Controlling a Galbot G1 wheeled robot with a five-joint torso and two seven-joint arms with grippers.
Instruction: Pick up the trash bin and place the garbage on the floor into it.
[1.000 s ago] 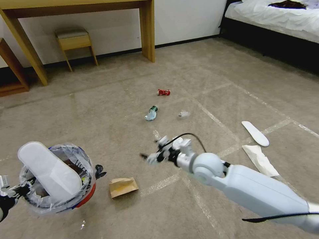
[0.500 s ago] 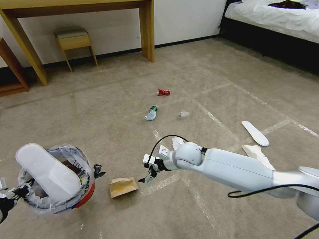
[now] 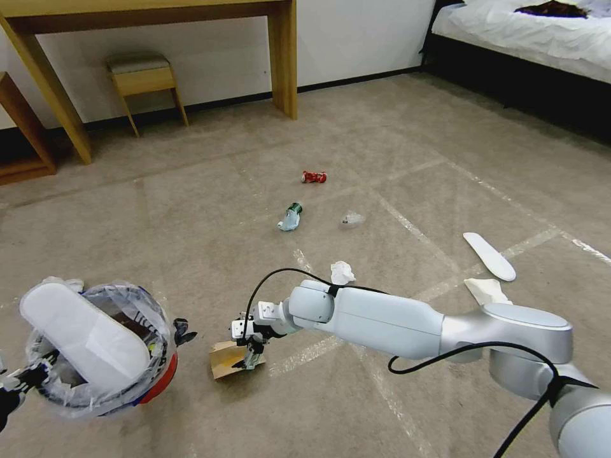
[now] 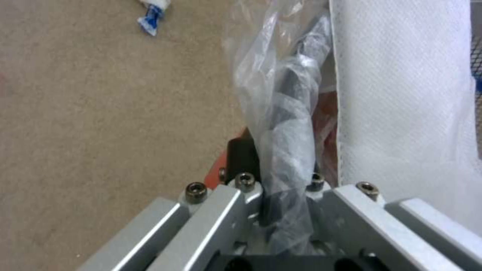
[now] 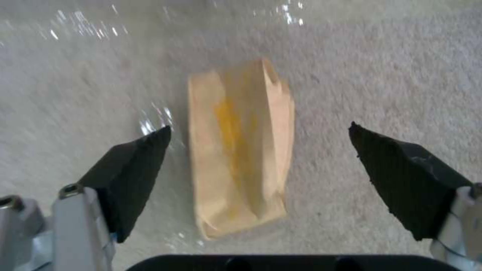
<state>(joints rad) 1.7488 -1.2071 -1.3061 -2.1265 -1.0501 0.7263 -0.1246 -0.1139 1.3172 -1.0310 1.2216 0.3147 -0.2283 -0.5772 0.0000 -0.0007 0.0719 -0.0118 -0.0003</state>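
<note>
Right hand [image 3: 249, 357]: fingers spread wide, poised directly over the brown paper bag [image 3: 234, 357], which lies flat on the floor [image 3: 191, 210] just right of the trash bin [image 3: 95, 346]. In the right wrist view the bag [image 5: 240, 146] sits between the two dark fingertips [image 5: 131, 169], its long axis running crosswise to the closing line, so the jaws would meet its long sides; nothing blocks the drop. Left hand [image 4: 281, 195]: pinching the bin's rim and plastic liner, bin apparently held clear of the carpet. A white slipper [image 3: 79, 337] juts from the bin. Remaining litter, well apart: crumpled tissue [image 3: 342, 272], bluish bottle [image 3: 289, 217], red can [image 3: 314, 177], second slipper [image 3: 488, 255], paper wrapper [image 3: 489, 291].
</note>
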